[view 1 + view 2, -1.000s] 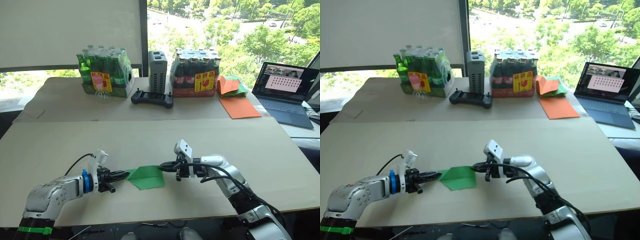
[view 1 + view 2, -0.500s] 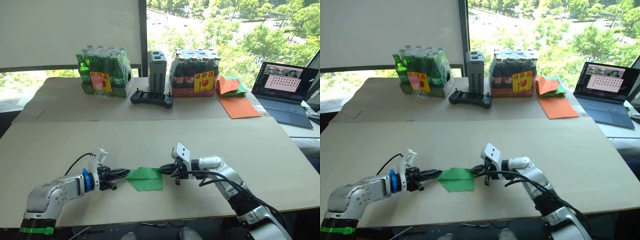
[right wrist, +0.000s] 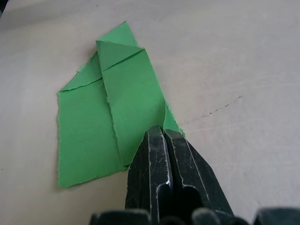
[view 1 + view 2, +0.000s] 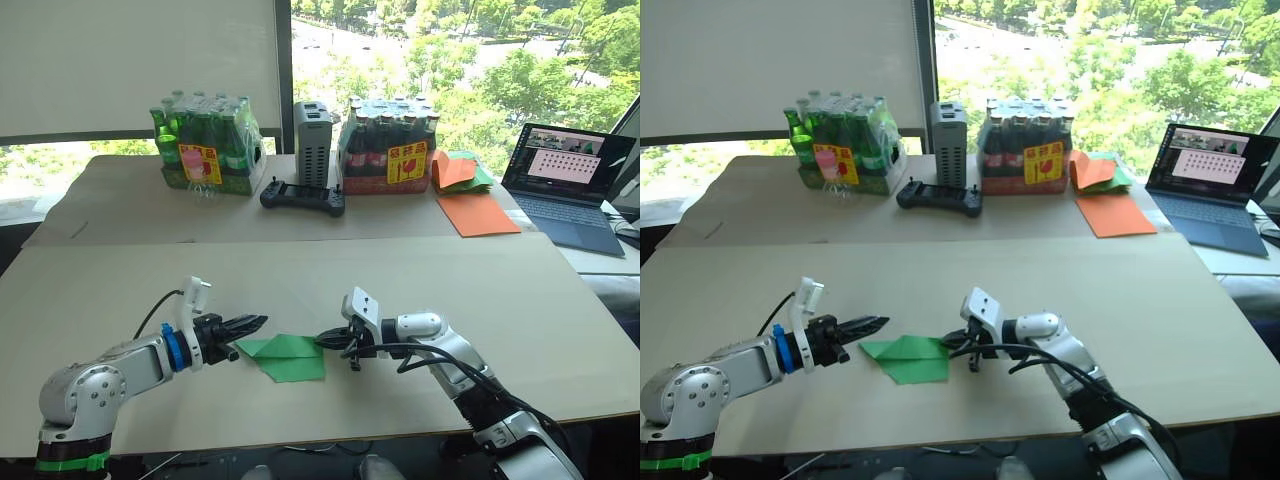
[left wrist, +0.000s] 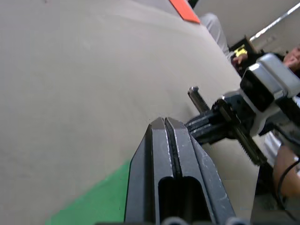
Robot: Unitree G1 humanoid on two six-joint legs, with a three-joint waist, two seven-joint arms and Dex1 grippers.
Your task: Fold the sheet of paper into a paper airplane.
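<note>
The left arm's black two-finger gripper (image 4: 252,322) hangs with its fingers pressed together on nothing, their tips just above the pointed end of the folded bright green paper sheet (image 4: 285,357). That sheet lies flat on the pale wooden desk (image 4: 420,270), between both sets of fingers, a layered wedge with torn edges. The right arm's black two-finger gripper (image 4: 322,340) has its fingers drawn tight at the sheet's other edge, nipping a raised corner of the green paper between their tips.
</note>
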